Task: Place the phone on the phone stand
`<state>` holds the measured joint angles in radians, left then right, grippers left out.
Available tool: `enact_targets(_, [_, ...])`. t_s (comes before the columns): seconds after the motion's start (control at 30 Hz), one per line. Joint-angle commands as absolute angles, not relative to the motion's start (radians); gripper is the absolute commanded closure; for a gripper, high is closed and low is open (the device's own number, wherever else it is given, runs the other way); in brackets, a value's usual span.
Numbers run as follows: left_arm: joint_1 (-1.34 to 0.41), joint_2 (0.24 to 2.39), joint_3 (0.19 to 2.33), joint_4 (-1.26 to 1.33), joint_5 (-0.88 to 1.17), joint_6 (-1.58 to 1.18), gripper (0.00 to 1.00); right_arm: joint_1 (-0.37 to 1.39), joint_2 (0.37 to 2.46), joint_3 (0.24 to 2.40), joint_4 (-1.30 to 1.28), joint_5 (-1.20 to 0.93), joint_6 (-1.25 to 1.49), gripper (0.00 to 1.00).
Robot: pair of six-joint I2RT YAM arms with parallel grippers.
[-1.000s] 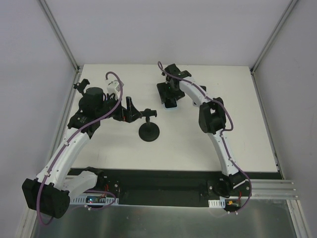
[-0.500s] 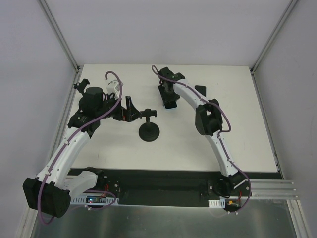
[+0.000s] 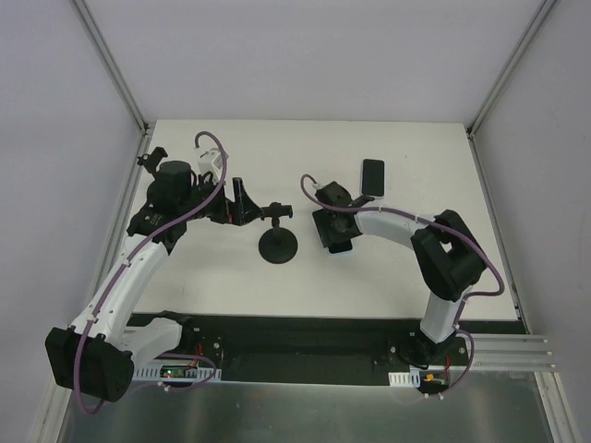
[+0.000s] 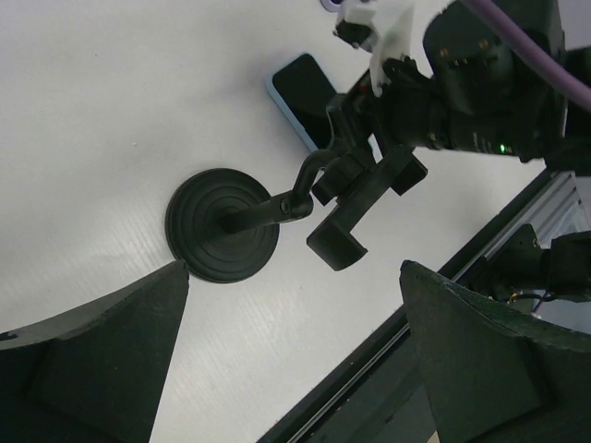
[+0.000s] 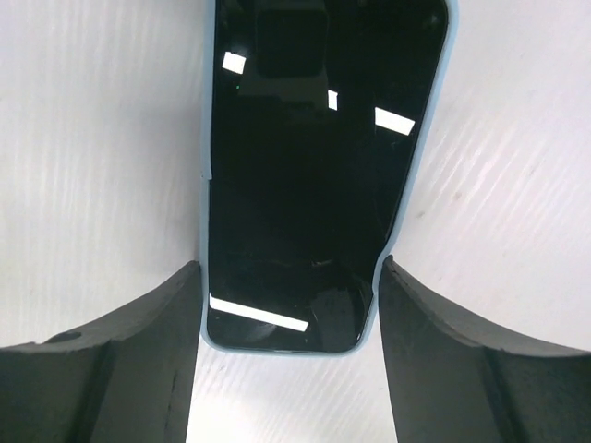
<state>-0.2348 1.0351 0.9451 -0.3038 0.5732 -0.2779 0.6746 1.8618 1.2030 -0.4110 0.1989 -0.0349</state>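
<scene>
On the left, the left gripper [image 4: 294, 275] hangs with its jaws wide apart and empty, the phone stand [image 4: 222, 226] just ahead of its fingertips, cradle [image 4: 337, 235] out on a bent neck. Across to the right, the right gripper [image 5: 288, 268] straddles the near end of the phone [image 5: 295, 157], a finger close against each long edge; whether it truly pinches cannot be told. The phone looks flat on the table [image 5: 92, 138], screen up. A good pick wants a square, centred squeeze, then a clean lift and a tilt matching that cradle, off to this gripper's left.
</scene>
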Motion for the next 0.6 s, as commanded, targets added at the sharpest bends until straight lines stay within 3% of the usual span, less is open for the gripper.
enact_targets(0.0, [-0.227, 1.051, 0.948, -0.27, 0.618, -0.285, 0.06, 0.759, 1.864, 1.011, -0.427, 0.147, 0.078, 0.52])
enact_targets(0.07, [-0.227, 1.068, 0.956, -0.267, 0.659, -0.279, 0.08, 0.773, 1.858, 0.994, -0.41, 0.156, 0.083, 0.36])
enact_targets(0.1, [-0.227, 1.072, 0.957, -0.264, 0.679, -0.269, 0.08, 0.772, 1.859, 0.999, -0.396, 0.15, 0.078, 0.19])
enact_targets(0.2, [-0.233, 1.071, 0.948, -0.238, 0.706, -0.238, 0.05, 0.769, 1.867, 1.041, -0.416, 0.149, 0.045, 0.02])
enact_targets(0.27, [-0.238, 1.055, 0.922, -0.203, 0.692, -0.216, 0.05, 0.769, 1.865, 1.06, -0.419, 0.149, 0.017, 0.04])
enact_targets(0.5, [-0.273, 1.12, 0.93, -0.198, 0.653, -0.187, 0.29, 0.758, 1.922, 1.157, -0.446, 0.13, -0.029, 0.01])
enact_targets(0.57, [-0.291, 1.14, 0.94, -0.196, 0.652, -0.187, 0.27, 0.758, 1.916, 1.143, -0.439, 0.133, -0.028, 0.03])
